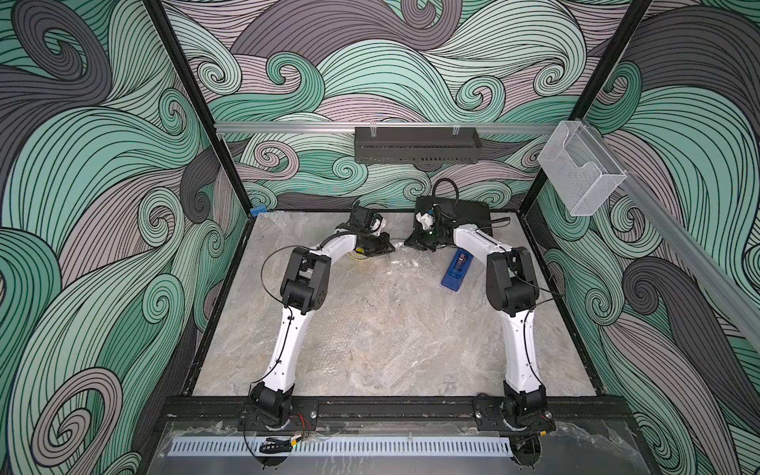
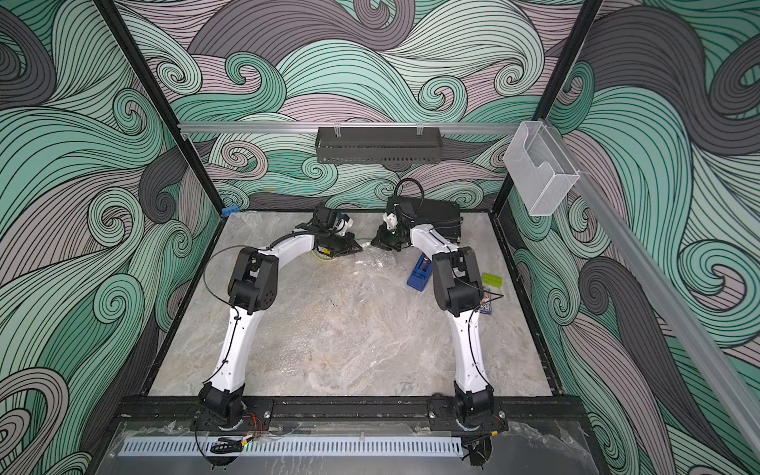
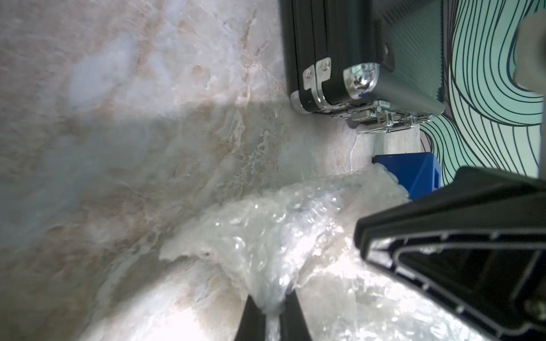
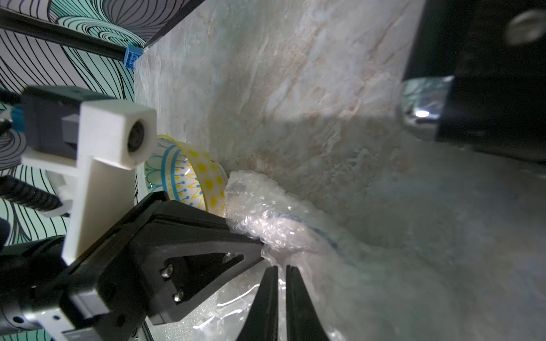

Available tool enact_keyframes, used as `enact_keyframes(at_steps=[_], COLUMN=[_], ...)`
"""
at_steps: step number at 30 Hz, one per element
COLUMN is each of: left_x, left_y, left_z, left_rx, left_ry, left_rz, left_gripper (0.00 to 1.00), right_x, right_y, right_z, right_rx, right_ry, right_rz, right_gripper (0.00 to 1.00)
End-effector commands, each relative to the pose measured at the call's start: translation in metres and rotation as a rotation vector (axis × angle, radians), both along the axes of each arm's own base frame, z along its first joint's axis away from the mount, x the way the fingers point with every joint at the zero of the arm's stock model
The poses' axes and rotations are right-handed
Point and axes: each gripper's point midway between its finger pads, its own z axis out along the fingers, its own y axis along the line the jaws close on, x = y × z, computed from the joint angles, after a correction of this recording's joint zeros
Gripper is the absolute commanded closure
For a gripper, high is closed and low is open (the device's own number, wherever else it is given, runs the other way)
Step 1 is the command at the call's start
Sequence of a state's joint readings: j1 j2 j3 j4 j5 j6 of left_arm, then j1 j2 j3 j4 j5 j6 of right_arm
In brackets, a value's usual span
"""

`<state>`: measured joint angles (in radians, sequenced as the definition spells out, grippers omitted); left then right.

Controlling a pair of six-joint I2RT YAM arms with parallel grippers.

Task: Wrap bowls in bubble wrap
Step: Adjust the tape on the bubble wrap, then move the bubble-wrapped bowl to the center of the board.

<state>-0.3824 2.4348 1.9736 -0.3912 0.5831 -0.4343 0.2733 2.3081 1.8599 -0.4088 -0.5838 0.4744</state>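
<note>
Crumpled clear bubble wrap [image 1: 405, 266] [image 4: 266, 218] lies at the back middle of the table, between both grippers. Through it shows the blue rim of a bowl [image 4: 322, 234]. My left gripper [image 3: 273, 308] [image 1: 390, 248] is shut on a bunched fold of the wrap [image 3: 266, 236]. Facing it, my right gripper [image 4: 282, 268] [image 1: 408, 242] has its jaws nearly together on the wrap's edge. A pale bowl [image 4: 189, 177] with teal and yellow pattern stands bare beside the wrap, mostly hidden under the left arm in both top views [image 1: 356, 256] [image 2: 323, 256].
A black case [image 1: 473, 214] [image 3: 354, 59] with metal corners stands at the back right. A blue tape dispenser [image 1: 456, 271] [image 3: 419, 174] lies beside the right forearm. A green brick [image 2: 492, 279] and a small card box [image 2: 486, 306] lie at the right edge, a blue brick [image 1: 257, 211] in the back left corner.
</note>
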Motion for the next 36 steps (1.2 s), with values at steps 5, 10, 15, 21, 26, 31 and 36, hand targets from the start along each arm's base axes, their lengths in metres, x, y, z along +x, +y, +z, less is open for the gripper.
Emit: enact_keyframes(at_steps=[5,10,15,21,26,31,36], left_x=[0.000,-0.001,-0.006,-0.018,-0.034,-0.049,-0.076], left_y=[0.001,0.001,-0.003,0.000,0.004,0.009,0.012], left_z=[0.030,0.033,0.039,0.047,0.052,0.059,0.069], left_rx=[-0.013,-0.017,-0.040,-0.050,-0.059,-0.063,-0.062], left_ry=[-0.056,-0.062,-0.076,-0.086,-0.084,-0.078,-0.065], left_rz=[-0.009,-0.014,-0.044,-0.061,-0.071,-0.073,-0.090], left_gripper=[1.00,1.00,1.00,1.00,1.00,1.00,1.00], right_x=[0.009,0.011,0.008,-0.001,-0.013,-0.037,-0.076], right_y=[-0.028,-0.046,-0.046,-0.047,-0.048,-0.038,-0.017], right_z=[0.020,0.032,0.048,0.069,0.090,0.102,0.110], right_rx=[0.012,0.037,0.060,0.077,0.102,0.177,0.209], right_ry=[-0.030,-0.041,-0.077,-0.119,-0.159,-0.161,-0.134], right_rz=[-0.041,-0.077,-0.062,-0.061,-0.067,-0.066,-0.033], right_gripper=[0.85,0.80,0.77,0.75,0.73,0.74,0.77])
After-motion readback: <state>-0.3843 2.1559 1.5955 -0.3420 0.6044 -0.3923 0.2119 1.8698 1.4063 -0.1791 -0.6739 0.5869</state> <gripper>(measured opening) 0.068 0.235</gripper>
